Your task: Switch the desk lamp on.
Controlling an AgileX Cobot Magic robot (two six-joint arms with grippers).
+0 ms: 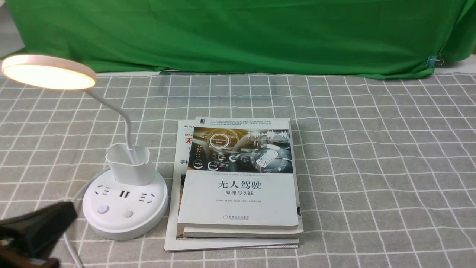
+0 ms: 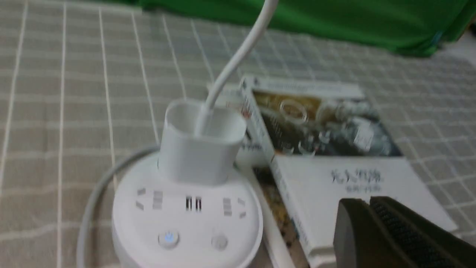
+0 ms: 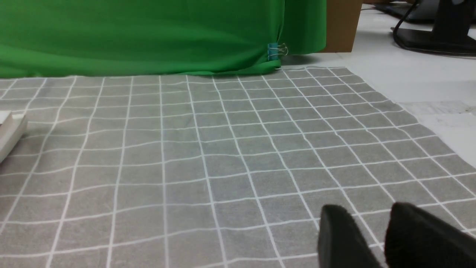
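The white desk lamp [image 1: 124, 208] stands at the front left; its round disc head [image 1: 48, 71] glows warm white. Its base carries sockets and two buttons [image 1: 103, 209]. In the left wrist view the base [image 2: 186, 219] shows, with the left button [image 2: 168, 238] lit blue. My left gripper [image 1: 68, 210] is shut and empty, just left of the base and apart from it; it also shows in the left wrist view [image 2: 366, 203]. My right gripper [image 3: 366, 214] hovers over bare cloth, its jaws a little apart and empty; it is out of the front view.
A stack of books [image 1: 238, 182] lies right of the lamp base. The lamp's white cable [image 1: 76, 193] runs off to the front left. A grey checked cloth [image 1: 372, 167] covers the table, with a green backdrop [image 1: 238, 33] behind.
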